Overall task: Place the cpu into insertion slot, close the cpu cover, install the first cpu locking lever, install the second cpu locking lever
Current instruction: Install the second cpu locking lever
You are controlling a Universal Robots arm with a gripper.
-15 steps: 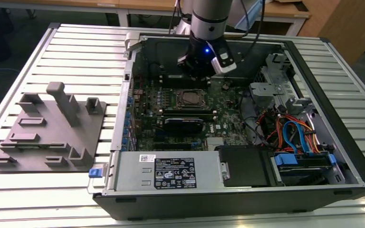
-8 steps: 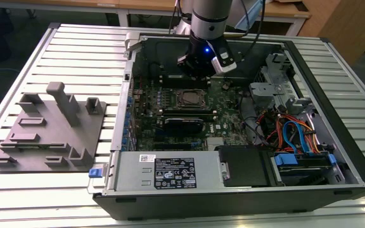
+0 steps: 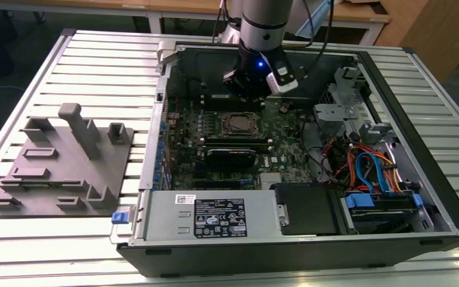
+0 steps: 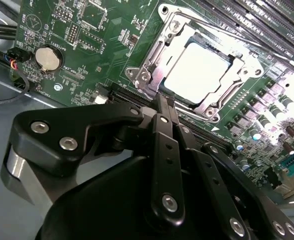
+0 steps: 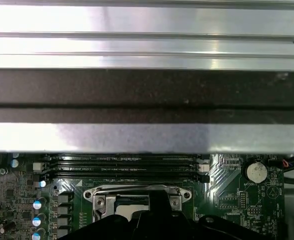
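Arm (image 3: 263, 24) reaches straight down into the open case (image 3: 421, 197), its gripper (image 4: 162, 102) poised just beside the socket. Fingers (image 4: 159, 107) are pressed together, holding nothing. Cpu (image 4: 197, 70) sits in the slot with the cover (image 4: 152, 75) closed over it.

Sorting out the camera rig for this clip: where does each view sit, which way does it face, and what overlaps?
Exterior view: off the arm, raised, looking down on the open computer case; the arm and gripper hang over the motherboard.
Second wrist view: on the arm, looking along the shut fingers at the cpu under the closed cpu cover.
First wrist view: on the arm, facing the case wall; gripper before the cover.
Shared: both wrist views show the coin cell.
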